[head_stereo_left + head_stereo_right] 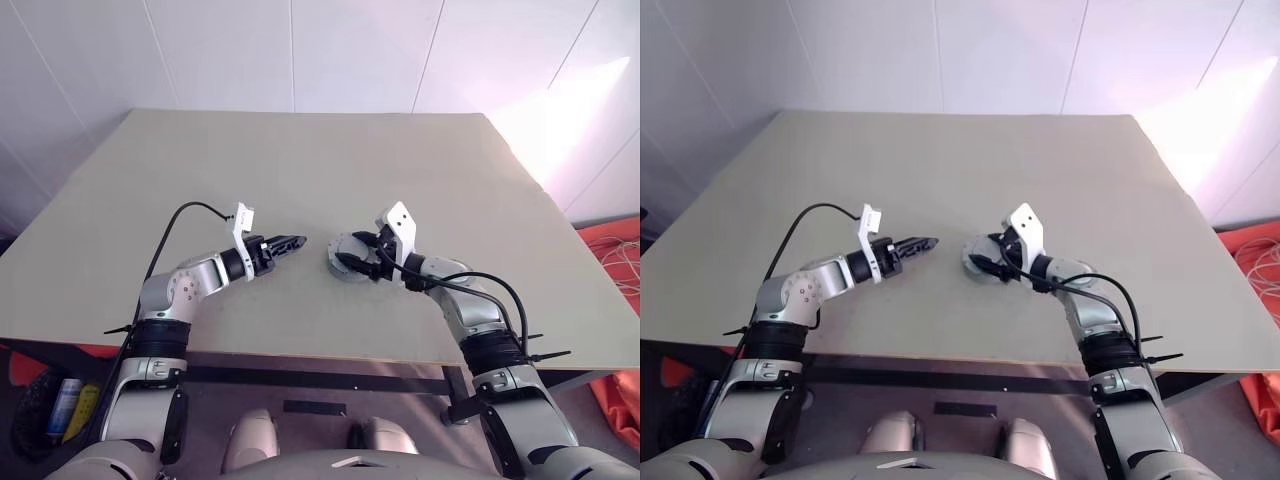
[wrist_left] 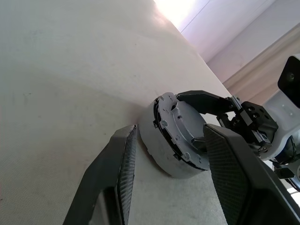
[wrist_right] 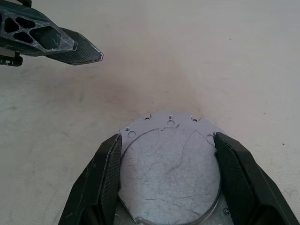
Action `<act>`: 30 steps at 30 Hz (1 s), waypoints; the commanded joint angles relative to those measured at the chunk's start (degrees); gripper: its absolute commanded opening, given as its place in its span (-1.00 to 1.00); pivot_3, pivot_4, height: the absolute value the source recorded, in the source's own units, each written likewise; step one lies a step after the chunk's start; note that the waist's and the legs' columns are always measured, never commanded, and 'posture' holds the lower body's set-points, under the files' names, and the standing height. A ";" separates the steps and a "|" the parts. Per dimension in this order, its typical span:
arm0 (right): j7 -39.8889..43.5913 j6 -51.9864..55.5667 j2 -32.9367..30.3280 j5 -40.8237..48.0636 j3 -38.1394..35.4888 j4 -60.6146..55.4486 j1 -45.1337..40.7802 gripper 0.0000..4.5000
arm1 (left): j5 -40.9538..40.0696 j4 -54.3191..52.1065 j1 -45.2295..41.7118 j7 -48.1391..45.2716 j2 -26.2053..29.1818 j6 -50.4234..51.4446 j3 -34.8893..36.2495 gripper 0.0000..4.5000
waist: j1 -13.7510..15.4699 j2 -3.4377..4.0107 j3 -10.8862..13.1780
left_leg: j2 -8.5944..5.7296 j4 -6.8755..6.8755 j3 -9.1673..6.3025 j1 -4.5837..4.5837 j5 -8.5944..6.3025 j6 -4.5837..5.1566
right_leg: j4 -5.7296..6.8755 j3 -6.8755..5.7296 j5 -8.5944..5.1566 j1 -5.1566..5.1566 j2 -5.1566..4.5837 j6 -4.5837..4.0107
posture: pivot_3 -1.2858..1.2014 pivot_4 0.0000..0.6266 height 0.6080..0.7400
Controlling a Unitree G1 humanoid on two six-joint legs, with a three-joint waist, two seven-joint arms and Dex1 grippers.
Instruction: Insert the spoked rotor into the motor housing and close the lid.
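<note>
The motor housing (image 1: 348,256) sits on the beige table (image 1: 300,170), a little right of the table's middle and towards the near edge; it is a short round silver-grey cup, and in the right wrist view its upward face (image 3: 169,176) is a flat scratched metal plate with small holes along the rim, so the windings are not to be seen. The right gripper (image 3: 168,185) reaches in from the right with its two black fingers (image 3: 107,180) set on top of the housing, pressed against either side of the raised round plate as far as the wrist view tells, so it is grasping the lid of the housing, which rests flat on the table. The left gripper (image 1: 290,243) hangs just to the left of the housing, well clear of it, pointing across at it; its fingers (image 2: 117,187) stand parted with nothing between them, and past them the left wrist view shows the housing's side wall (image 2: 154,150) and the right gripper's fingers on the top face. Behind the table stands a white panelled wall (image 1: 300,50)
</note>
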 commanded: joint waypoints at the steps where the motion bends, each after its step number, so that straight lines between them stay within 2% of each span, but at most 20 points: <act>1: -0.43 0.77 0.35 -1.42 1.65 1.99 -0.57 0.32 | -0.93 -2.20 -0.27 -0.14 0.34 -0.26 0.69 0.06 | -0.10 0.00 0.00 | 0.00 0.00 0.00 0.00 0.00 0.00 | 0.00 0.00 0.00 0.00 0.00 0.00 | 0.03 -1.00 1.00; 7: -1.00 1.01 0.70 -2.19 2.74 3.55 -1.47 0.32 | -1.01 -2.37 -0.09 -0.05 0.36 -0.22 0.82 0.06 | -0.76 0.00 0.00 | 0.01 0.00 0.00 0.22 0.00 -0.01 | -0.01 0.00 -0.19 0.30 0.00 0.33 | 0.03 -1.00 1.00; 30: -1.83 0.32 1.67 -3.46 4.43 7.43 -2.98 0.32 | -1.20 -2.90 0.19 0.15 0.43 0.20 1.01 0.06 | -1.49 -0.01 0.00 | 0.03 -0.07 -0.01 0.53 0.05 -0.10 | -0.03 0.03 -0.23 0.46 0.02 0.39 | 0.03 -1.00 1.00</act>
